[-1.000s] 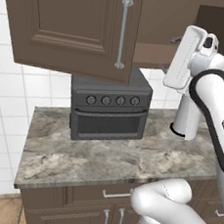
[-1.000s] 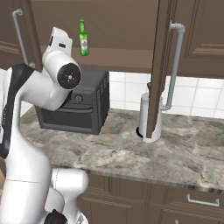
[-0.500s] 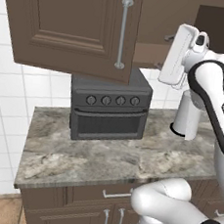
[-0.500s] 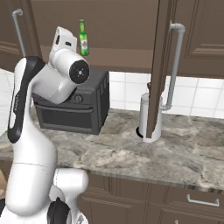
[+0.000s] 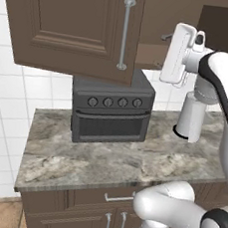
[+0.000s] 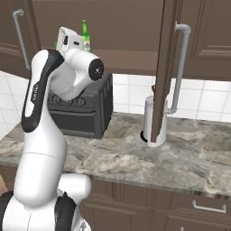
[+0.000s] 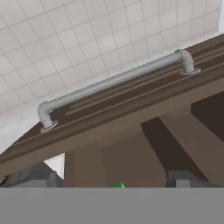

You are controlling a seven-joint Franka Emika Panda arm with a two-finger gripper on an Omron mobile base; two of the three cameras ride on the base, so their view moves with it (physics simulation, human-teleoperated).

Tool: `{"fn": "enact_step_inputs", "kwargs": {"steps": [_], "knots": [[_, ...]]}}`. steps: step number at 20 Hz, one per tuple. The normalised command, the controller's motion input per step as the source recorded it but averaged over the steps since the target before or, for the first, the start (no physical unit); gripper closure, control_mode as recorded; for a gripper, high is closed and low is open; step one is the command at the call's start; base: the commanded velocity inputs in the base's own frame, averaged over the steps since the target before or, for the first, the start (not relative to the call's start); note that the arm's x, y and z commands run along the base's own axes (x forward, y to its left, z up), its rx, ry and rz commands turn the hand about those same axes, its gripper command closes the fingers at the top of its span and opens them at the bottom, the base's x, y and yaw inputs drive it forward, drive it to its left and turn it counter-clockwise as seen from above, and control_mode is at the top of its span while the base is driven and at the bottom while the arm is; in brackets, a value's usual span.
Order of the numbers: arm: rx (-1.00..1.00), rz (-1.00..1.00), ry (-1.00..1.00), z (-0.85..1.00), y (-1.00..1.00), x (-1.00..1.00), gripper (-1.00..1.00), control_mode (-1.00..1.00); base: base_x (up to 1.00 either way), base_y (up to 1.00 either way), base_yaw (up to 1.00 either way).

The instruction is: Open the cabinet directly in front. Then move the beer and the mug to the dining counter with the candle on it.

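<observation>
The cabinet stands open: its left door [image 5: 71,26] swings out over the toaster oven, and its right door [image 6: 162,67] is seen edge-on. The beer [image 6: 85,37] stands upright on the cabinet shelf. A green sliver of the mug [image 6: 57,44] peeks out left of my hand. My gripper [image 6: 66,38] is raised at shelf height just left of the beer, not touching it. In the hand view my gripper [image 7: 111,180] is open and empty, facing a door's bar handle [image 7: 118,81], with a green speck [image 7: 118,186] at the bottom edge. The dining counter and candle are out of view.
A dark toaster oven [image 5: 111,110] sits on the stone counter [image 5: 105,165] under the cabinet. A white cylinder [image 5: 191,117] stands to its right, near the open right door's handle [image 6: 180,67]. Base cabinets with short handles [image 5: 113,225] lie below.
The arm has lifted and swung the hand towards the open cabinet, closer to the beer. The jaws have stayed open.
</observation>
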Motion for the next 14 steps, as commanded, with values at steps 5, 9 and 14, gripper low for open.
{"fn": "enact_step_inputs", "kwargs": {"steps": [5, 9, 14], "knots": [[0.00, 0.00, 0.00, -0.02, 0.08, 0.48, -1.00, -1.00, 0.00, 0.00, 0.00], [0.00, 0.00, 0.00, -0.03, 0.14, 0.35, -1.00, -1.00, 0.00, 0.00, 0.00], [0.00, 0.01, -0.01, -0.05, 0.41, 0.12, -1.00, -1.00, 0.00, 0.00, 0.00]]}}
